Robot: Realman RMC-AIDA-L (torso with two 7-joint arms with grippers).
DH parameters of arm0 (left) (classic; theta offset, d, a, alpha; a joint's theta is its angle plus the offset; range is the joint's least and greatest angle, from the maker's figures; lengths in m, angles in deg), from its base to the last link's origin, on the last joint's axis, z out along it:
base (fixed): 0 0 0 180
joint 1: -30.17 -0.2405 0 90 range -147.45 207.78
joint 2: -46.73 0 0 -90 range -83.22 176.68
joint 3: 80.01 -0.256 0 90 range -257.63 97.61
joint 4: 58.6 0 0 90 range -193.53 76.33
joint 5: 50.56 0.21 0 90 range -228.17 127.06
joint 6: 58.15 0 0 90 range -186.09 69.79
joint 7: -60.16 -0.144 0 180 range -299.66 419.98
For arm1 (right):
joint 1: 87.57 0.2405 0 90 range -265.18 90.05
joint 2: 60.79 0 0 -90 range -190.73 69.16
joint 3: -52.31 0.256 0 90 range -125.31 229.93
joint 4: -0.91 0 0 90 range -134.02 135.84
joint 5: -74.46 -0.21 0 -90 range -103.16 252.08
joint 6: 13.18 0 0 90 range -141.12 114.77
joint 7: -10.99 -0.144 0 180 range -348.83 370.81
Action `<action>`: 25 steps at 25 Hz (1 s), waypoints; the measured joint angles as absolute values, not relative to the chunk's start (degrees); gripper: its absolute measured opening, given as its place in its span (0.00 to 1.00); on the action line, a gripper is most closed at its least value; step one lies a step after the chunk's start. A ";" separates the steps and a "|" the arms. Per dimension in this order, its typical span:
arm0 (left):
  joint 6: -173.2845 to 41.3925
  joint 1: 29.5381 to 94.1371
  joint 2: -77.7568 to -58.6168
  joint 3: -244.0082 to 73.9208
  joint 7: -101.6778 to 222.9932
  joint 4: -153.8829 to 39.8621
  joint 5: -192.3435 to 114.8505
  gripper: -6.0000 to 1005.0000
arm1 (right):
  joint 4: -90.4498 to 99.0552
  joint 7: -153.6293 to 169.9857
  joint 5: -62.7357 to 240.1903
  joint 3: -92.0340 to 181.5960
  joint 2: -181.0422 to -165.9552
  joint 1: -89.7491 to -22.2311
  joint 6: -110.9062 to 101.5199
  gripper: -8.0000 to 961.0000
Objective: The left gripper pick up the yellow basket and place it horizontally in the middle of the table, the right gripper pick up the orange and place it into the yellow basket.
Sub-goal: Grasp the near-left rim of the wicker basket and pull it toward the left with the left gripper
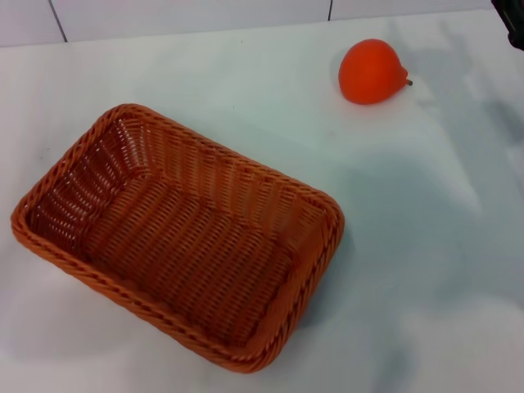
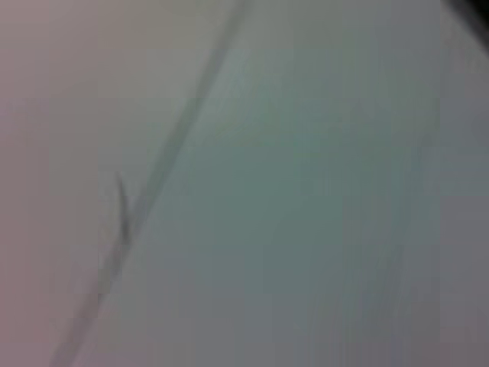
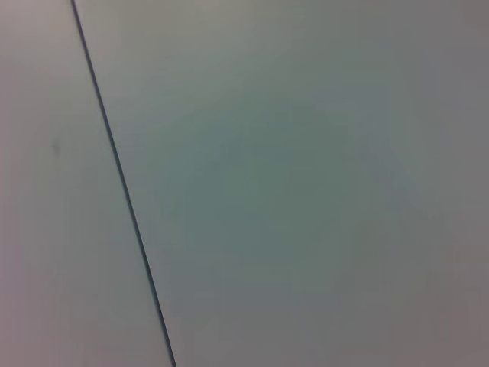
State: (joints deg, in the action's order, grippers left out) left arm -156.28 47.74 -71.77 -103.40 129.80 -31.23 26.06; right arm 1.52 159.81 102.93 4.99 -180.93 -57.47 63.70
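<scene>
The basket (image 1: 184,237), orange-brown woven wicker, lies on the white table (image 1: 426,270) at the left and middle of the head view, turned at an angle. It is empty. The orange (image 1: 372,71) lies on the table at the far right, apart from the basket, its stem pointing right. A small dark part of the right arm (image 1: 514,20) shows at the top right corner of the head view. Of the grippers' fingers, only a dark tip of the left one's shows, at the top right corner of the left wrist view. Otherwise both wrist views show only plain pale surface with a dark seam line.
The table's far edge meets a pale panelled wall (image 1: 188,15) at the top of the head view. Bare tabletop lies to the right of the basket and in front of the orange.
</scene>
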 joint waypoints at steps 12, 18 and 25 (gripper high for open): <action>-154.42 53.19 -67.69 -111.44 171.73 2.47 60.37 0.70 | 1.49 159.70 102.93 5.60 -180.93 -56.72 62.12 0.97; -154.58 58.16 -68.44 -113.18 181.46 7.88 72.69 0.76 | 1.17 159.65 102.93 5.59 -181.01 -56.66 62.12 0.97; -154.75 62.27 -68.47 -115.31 185.77 7.95 81.10 0.84 | 0.52 159.55 102.94 6.17 -181.03 -56.68 62.11 0.97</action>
